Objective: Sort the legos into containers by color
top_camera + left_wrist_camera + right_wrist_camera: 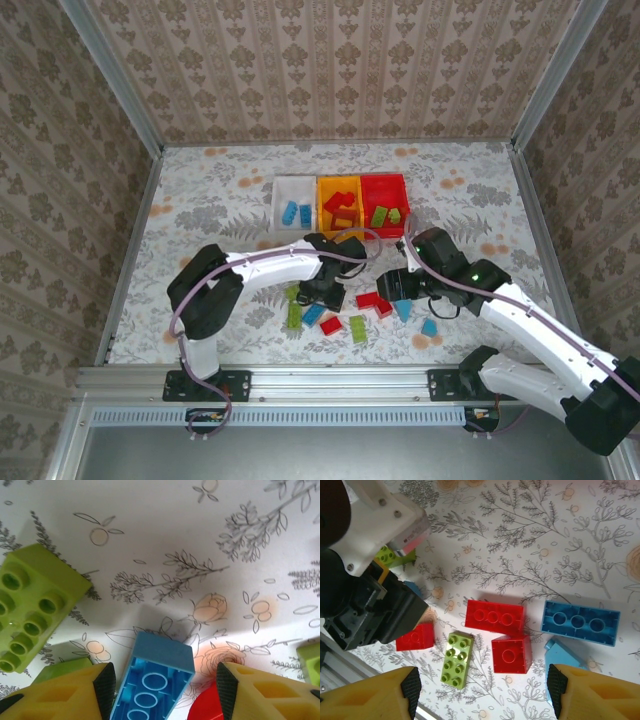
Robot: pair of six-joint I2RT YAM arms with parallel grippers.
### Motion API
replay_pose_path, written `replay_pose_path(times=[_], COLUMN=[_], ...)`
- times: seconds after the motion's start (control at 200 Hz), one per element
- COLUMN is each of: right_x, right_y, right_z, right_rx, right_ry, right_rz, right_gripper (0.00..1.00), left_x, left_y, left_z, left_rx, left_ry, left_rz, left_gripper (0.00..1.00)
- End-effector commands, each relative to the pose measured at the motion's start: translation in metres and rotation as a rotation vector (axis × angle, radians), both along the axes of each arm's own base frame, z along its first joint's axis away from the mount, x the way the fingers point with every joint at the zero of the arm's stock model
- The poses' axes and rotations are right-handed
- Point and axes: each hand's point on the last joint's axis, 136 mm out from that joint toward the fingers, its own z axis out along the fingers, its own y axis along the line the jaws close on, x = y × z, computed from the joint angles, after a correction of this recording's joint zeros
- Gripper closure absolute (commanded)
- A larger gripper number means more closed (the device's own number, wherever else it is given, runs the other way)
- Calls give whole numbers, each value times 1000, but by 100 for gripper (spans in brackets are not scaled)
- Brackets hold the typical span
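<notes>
Left gripper [165, 680] was released: jaws either side of a blue studded plastic brick [160, 655] lying hollow side up, with gaps at both pads and nothing grasped. A lime green studded plastic brick [35, 607] lay just to its left.

To do this pick well, we judged the jaws should centre across the blue brick's narrow width, go low, then clench without nudging the green neighbour. It then goes to the white rectangular plastic bin [290, 188], which held blues, at the middle of the far edge of the floral-print table [200, 200].

The orange-yellow plastic bin [340, 181] held reds and the red plastic bin [385, 187] held greens.

Right gripper [482, 685] hung released and empty over a small square red plastic brick [510, 653]. The loose bricks lay by the table's near edge.
</notes>
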Motion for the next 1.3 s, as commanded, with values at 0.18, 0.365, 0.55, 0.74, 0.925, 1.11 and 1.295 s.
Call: replay_pose_path(times=[0.18, 0.365, 0.55, 0.74, 0.925, 1.11, 1.295], right_x=[-21, -22, -20, -17, -10, 17, 57], right_y=[23, 22, 22, 23, 24, 27, 36], right_z=[24, 27, 25, 24, 35, 67, 101], right_rx=[275, 290, 297, 304, 313, 323, 340], right_ry=[37, 33, 39, 34, -22, -181, -362], right_rz=[29, 21, 2, -10, -6, -13, -33], right_gripper=[27, 27, 27, 28, 29, 29, 30], left_x=[-10, -9, -7, 0, 33, 90, 163], left_y=[5, 10, 11, 13, 10, 22, 47], left_z=[-5, -11, -17, -14, 31, 86, 111], left_rx=[48, 74, 97, 109, 68, -22, -57], left_ry=[57, 55, 56, 21, -99, -205, -305], left_rz=[-105, -121, -140, -139, -95, 17, 105], left_gripper=[49, 49, 53, 64, 72, 73, 74])
